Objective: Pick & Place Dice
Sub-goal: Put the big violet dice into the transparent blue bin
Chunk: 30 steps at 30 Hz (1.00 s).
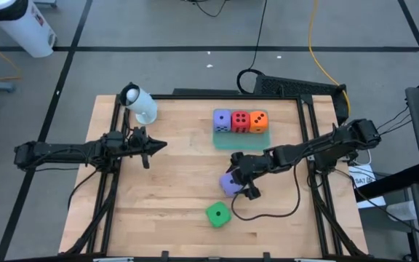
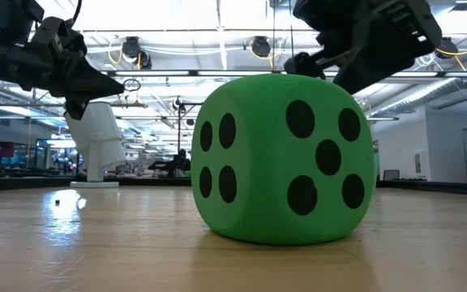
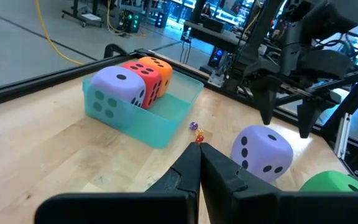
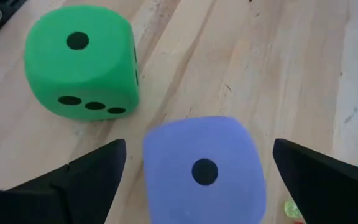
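1. The right gripper (image 1: 240, 177) hangs over the middle-right of the wooden table (image 1: 173, 196), directly above a loose purple die (image 1: 230, 183). In the right wrist view its two dark fingers (image 4: 89, 171) are spread wide, one on each side of the die (image 4: 201, 167), with clear gaps between pads and cube; nothing is pinched.
2. That purple die sits on the table with a single pip facing up. The left wrist view shows it (image 3: 263, 152) resting on the wood with the right gripper's fingers (image 3: 267, 93) poised just above it.
3. The green die (image 1: 217, 214) lies near the loose purple one, toward the table's near edge and slightly left of it. The two cubes are close but apart. In the low view it (image 2: 282, 158) fills the foreground.
4. A translucent green tray (image 1: 240, 136) stands at the far middle of the table. It holds three dice in a row, touching one another: a second purple die (image 1: 222, 121) at the left, a red die (image 1: 240, 121) in the middle, an orange die (image 1: 258, 121) at the right.
5. The left gripper (image 1: 157, 146) waits over the left part of the table, well apart from all dice, its fingers (image 3: 188, 174) pressed together on nothing.
6. A white cylindrical object (image 1: 140, 103) stands at the far-left corner of the table.
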### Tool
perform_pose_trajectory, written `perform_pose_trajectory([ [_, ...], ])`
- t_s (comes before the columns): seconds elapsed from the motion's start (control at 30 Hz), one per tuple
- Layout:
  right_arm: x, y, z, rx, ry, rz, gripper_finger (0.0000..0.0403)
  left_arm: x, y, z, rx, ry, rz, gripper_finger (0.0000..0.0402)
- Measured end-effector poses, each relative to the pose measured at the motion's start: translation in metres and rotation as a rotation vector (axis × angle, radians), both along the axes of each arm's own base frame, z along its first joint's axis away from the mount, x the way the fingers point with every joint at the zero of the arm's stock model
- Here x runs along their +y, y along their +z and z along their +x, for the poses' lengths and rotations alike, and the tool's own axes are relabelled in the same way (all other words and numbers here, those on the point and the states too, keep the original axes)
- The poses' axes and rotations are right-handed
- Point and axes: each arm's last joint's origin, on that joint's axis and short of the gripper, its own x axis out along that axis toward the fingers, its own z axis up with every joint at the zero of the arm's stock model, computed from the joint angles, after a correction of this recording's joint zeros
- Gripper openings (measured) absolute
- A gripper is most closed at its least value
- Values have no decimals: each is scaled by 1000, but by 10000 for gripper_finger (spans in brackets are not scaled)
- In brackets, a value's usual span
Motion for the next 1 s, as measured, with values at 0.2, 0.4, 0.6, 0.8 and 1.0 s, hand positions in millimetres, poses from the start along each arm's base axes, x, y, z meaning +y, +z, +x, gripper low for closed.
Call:
perform_pose_trajectory([
  [0.2,-5,-11,-5,38,-17,1,400,0,0,0,1,0,4,17],
  [0.4,-6,-14,-6,37,-11,-8,400,0,0,0,2,0,1,17],
  [0.6,-5,-22,-2,44,34,-18,400,0,-2,0,23,0,-3,17],
  [0.8,-9,-29,7,33,24,-2,400,0,-2,0,23,1,-4,17],
  [1.0,-10,-31,7,41,27,-1,400,0,-2,0,22,0,-6,17],
])
